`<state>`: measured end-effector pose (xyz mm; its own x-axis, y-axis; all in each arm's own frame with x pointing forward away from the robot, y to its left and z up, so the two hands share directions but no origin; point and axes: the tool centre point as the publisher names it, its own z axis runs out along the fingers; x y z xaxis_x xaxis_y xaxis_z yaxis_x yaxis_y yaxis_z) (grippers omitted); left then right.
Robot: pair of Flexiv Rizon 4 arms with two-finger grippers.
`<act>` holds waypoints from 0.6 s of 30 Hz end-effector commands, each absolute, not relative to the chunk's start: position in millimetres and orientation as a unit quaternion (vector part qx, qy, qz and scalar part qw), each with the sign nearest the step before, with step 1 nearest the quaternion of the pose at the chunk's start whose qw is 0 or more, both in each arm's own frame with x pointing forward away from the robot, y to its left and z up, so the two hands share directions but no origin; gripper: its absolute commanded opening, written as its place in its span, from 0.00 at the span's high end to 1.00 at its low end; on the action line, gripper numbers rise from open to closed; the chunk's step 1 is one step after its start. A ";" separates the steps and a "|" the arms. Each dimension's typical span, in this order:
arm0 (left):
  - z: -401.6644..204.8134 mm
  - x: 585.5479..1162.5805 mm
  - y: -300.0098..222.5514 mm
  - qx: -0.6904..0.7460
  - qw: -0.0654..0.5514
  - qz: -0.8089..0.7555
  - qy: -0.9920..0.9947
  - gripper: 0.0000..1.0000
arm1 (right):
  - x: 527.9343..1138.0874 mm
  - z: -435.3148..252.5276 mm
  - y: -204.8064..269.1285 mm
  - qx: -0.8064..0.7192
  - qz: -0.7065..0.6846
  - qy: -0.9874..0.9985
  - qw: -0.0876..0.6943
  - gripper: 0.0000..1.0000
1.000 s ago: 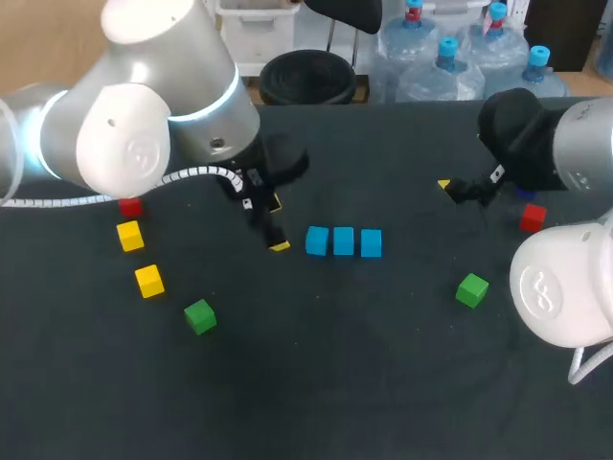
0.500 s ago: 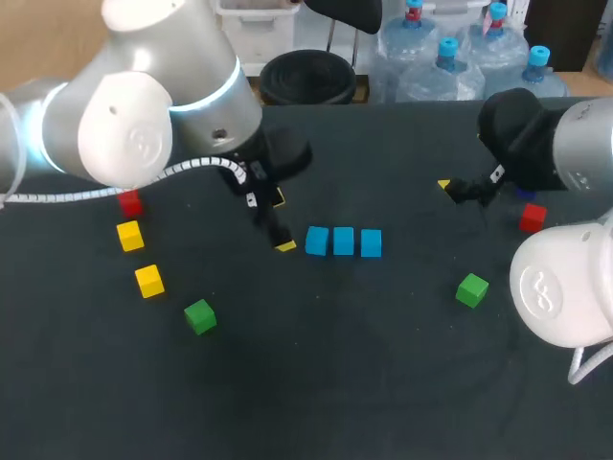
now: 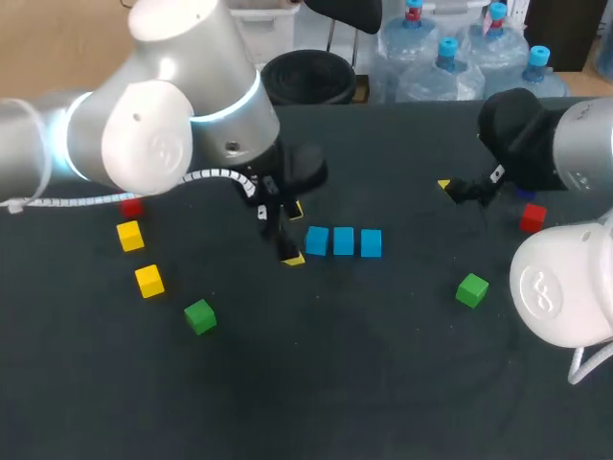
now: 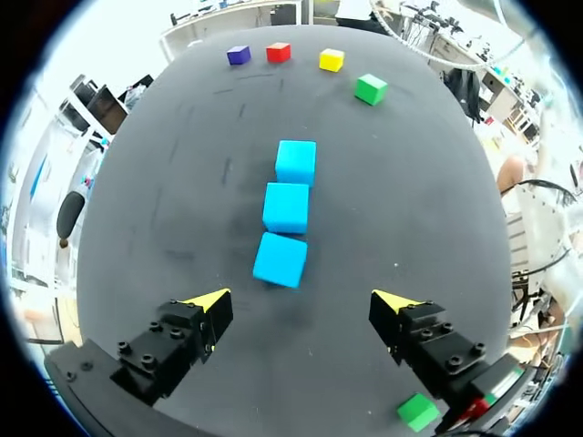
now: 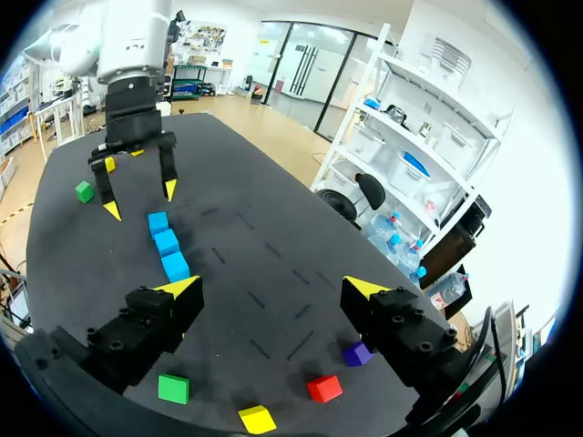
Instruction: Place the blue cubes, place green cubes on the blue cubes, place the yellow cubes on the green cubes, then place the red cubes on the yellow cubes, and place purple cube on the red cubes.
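Left wrist view, with left gripper (image 4: pixel 305 299) spread open and empty just short of three blue cubes (image 4: pixel 287 208), bright, sharp-edged, close in a row mid-table, and right gripper (image 5: pixel 271 288) likewise open, well apart: blue step not done yet, next calling for grasping the nearest blue cube.

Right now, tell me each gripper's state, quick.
Left gripper: open, holding nothing, blue cubes just ahead.
Right gripper: open, holding nothing.
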<state>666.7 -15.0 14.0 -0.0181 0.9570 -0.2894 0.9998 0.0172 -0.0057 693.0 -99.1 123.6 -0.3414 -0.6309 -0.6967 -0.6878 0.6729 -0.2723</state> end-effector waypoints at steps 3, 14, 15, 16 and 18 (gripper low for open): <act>6.5 680.2 -24.2 0.697 0.101 -0.102 0.702 0.00 | 692.7 124.6 -99.7 -0.403 0.035 0.818 0.408 0.00; -1.2 687.8 -30.1 0.704 0.099 -0.097 0.697 0.00 | 692.7 124.6 -99.7 -0.403 0.035 0.818 0.408 0.00; -1.5 687.9 -30.3 0.703 0.099 -0.097 0.697 0.00 | 692.7 124.6 -99.7 -0.403 0.035 0.818 0.408 0.00; -1.8 688.0 -30.6 0.703 0.099 -0.097 0.697 0.00 | 692.7 124.6 -99.7 -0.403 0.035 0.818 0.408 0.00; -1.9 688.0 -30.6 0.703 0.098 -0.097 0.698 0.19 | 692.7 124.6 -99.7 -0.403 0.035 0.818 0.408 0.00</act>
